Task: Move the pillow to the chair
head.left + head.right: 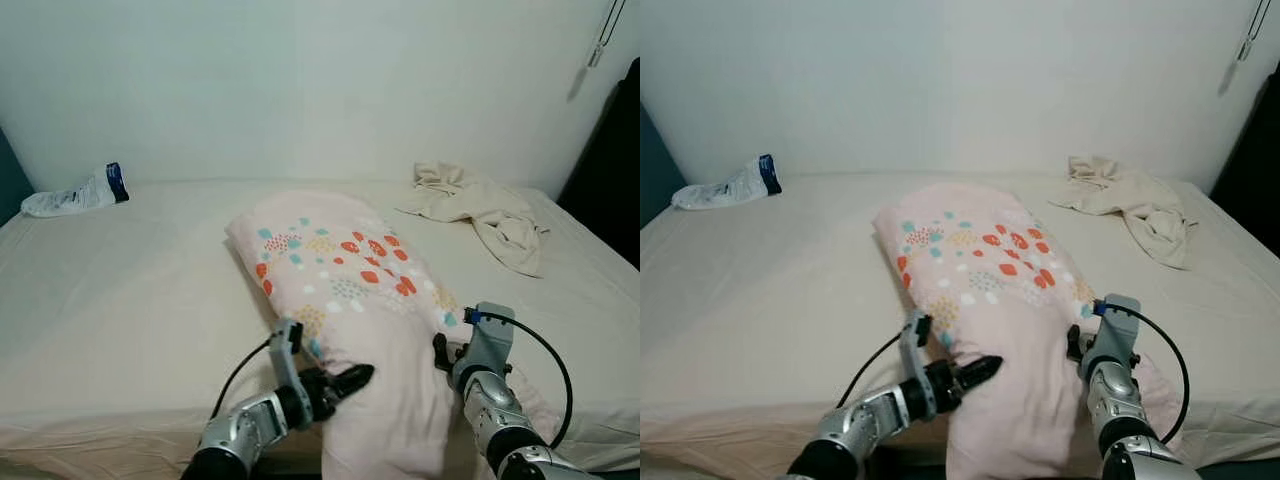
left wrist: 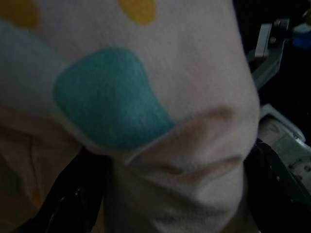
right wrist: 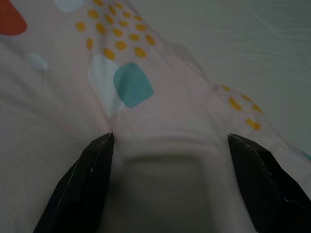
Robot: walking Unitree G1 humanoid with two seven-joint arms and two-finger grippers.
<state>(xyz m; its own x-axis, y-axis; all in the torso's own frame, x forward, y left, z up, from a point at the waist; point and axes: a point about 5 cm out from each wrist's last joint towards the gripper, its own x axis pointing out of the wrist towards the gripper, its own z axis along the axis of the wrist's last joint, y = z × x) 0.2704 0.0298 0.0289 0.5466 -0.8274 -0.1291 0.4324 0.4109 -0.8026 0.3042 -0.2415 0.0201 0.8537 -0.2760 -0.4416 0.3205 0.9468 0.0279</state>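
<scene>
The pale pink pillow with coloured spots (image 1: 345,290) lies on the beige bed (image 1: 130,300), its near end hanging over the edge. Both end effectors, left (image 1: 352,378) and right (image 3: 175,160), have fingers spread, pressing its sides. Lifting looks next; squeeze harder first.

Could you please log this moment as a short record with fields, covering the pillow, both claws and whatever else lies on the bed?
pillow: pink with coloured spots, lying on the bed, near end drooping over the front edge
left claw: pressed against the pillow's near end from the left, fabric between its fingers
right claw: fingers spread, pillow fabric bunched between them
bed: beige sheet
other items: crumpled beige cloth at far right; plastic packet at far left
chair: not seen
</scene>
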